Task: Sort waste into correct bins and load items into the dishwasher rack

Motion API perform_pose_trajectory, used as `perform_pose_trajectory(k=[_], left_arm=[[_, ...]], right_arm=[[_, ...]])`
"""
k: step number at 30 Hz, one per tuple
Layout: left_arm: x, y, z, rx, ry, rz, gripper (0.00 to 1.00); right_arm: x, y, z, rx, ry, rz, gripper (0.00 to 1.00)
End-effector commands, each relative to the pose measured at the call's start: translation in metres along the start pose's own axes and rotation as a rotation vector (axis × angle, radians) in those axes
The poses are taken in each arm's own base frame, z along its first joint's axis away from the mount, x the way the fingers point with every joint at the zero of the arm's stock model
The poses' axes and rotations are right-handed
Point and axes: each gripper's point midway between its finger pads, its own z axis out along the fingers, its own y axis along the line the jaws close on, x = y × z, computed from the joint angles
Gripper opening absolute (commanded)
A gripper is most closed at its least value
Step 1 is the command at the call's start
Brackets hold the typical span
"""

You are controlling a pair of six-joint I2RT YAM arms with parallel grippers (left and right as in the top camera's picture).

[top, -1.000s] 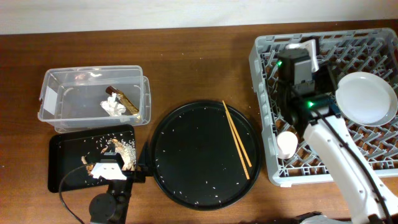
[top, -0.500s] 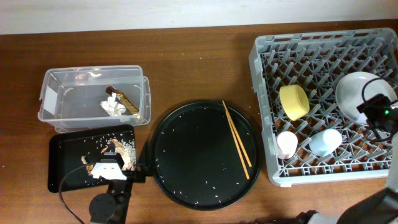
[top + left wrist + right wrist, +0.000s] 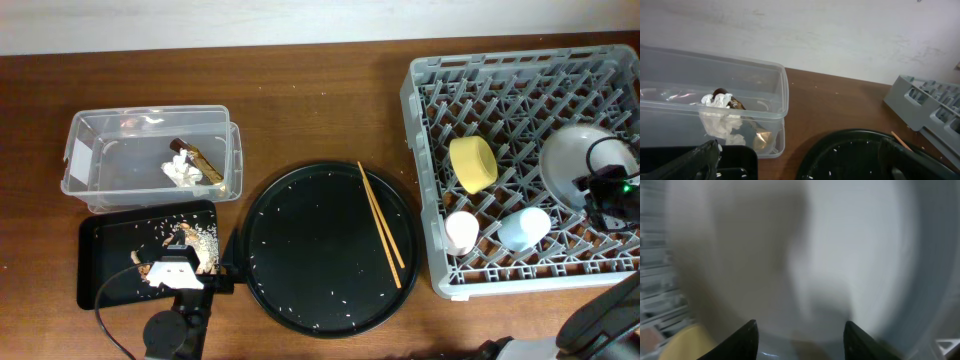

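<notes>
The grey dishwasher rack [image 3: 430, 110] holds a yellow bowl [image 3: 473, 163], a pale pink cup [image 3: 460, 232], a blue cup [image 3: 523, 228] and the grey-white plate [image 3: 572, 160], which stands tilted at the right. My right gripper [image 3: 612, 188] is at the plate's right edge, open. In the right wrist view the blurred plate [image 3: 840, 240] fills the frame beyond the spread right gripper [image 3: 802, 340]. The chopsticks [image 3: 382, 225] lie on the round black tray [image 3: 270, 300]. My left gripper [image 3: 190, 272] is open and empty [image 3: 800, 165] over the shallow black tray [image 3: 100, 270].
The clear tub [image 3: 95, 135] holds the white tissue [image 3: 182, 172] and the brown-gold wrapper [image 3: 197, 156]. Food scraps with rice [image 3: 195, 245] lie in the shallow black tray. Rice grains dot the round tray. A cable loops by the left arm's base.
My right arm has swung from over the rack's middle to its right side. The plate has shifted slightly toward the front. The left arm has not moved.
</notes>
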Motion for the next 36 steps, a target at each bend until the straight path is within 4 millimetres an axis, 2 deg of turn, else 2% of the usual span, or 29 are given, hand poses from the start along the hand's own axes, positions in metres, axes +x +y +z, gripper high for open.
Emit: perform_pose_trajectory(k=[1,3,8,10,12,15,17,19,23,27,28,29,31,32,34,36], left_arm=[[0.002,0.0,0.0,0.005,0.001,0.012,0.99],[0.002,0.0,0.0,0.005,0.001,0.012,0.99],[0.002,0.0,0.0,0.005,0.001,0.012,0.99],[0.002,0.0,0.0,0.005,0.001,0.012,0.99],[0.002,0.0,0.0,0.005,0.001,0.012,0.99],[0.002,0.0,0.0,0.005,0.001,0.012,0.99],[0.002,0.0,0.0,0.005,0.001,0.012,0.99],[0.002,0.0,0.0,0.005,0.001,0.012,0.99],[0.002,0.0,0.0,0.005,0.001,0.012,0.99],[0.002,0.0,0.0,0.005,0.001,0.012,0.99],[0.002,0.0,0.0,0.005,0.001,0.012,0.99],[0.002,0.0,0.0,0.005,0.001,0.012,0.99],[0.002,0.0,0.0,0.005,0.001,0.012,0.99],[0.002,0.0,0.0,0.005,0.001,0.012,0.99],[0.002,0.0,0.0,0.005,0.001,0.012,0.99],[0.002,0.0,0.0,0.005,0.001,0.012,0.99]], right_arm=[[-0.011,0.027,-0.039,-0.086,-0.086,-0.045,0.54],[-0.006,0.015,-0.051,-0.006,-0.106,0.004,0.54],[0.002,-0.063,-0.068,0.358,-0.139,0.18,0.55],[-0.004,-0.07,-0.072,0.356,-0.156,0.207,0.55],[-0.005,-0.07,-0.068,0.347,-0.152,0.208,0.55],[0.0,-0.069,-0.047,0.34,-0.084,0.206,0.55],[-0.002,-0.067,-0.04,0.32,-0.076,0.196,0.54],[-0.006,-0.065,-0.037,0.312,-0.085,0.189,0.49],[-0.009,-0.065,-0.036,0.308,-0.092,0.186,0.49],[-0.003,-0.072,-0.022,0.329,-0.042,0.199,0.49],[-0.001,-0.07,-0.016,0.309,-0.024,0.203,0.46],[-0.002,-0.067,-0.014,0.288,-0.02,0.203,0.37],[-0.004,-0.065,-0.015,0.28,-0.027,0.201,0.12],[-0.008,-0.061,-0.022,0.27,-0.049,0.195,0.04],[-0.015,-0.052,-0.036,0.25,-0.092,0.182,0.04],[-0.025,-0.027,-0.065,0.187,-0.167,0.144,0.04]])
